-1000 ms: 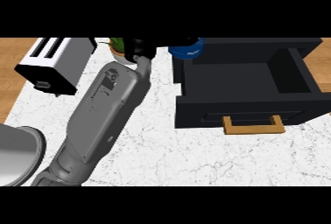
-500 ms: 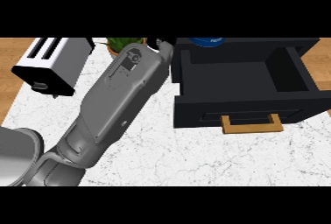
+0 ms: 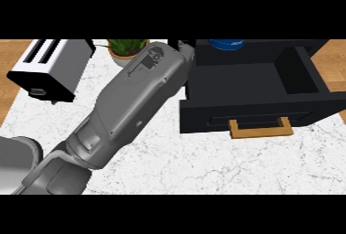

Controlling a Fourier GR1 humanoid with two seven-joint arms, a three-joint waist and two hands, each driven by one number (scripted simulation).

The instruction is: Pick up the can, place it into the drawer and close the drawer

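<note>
One arm carries the blue can (image 3: 226, 44), which shows at the open drawer's (image 3: 250, 80) far edge. Hand hidden. Advice: lower the can fully inside before letting go.

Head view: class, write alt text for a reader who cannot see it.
A grey forearm stretches up across the marble counter, carrying a blue can at the back of an open black drawer. A toaster and potted plant stand on the left.
</note>
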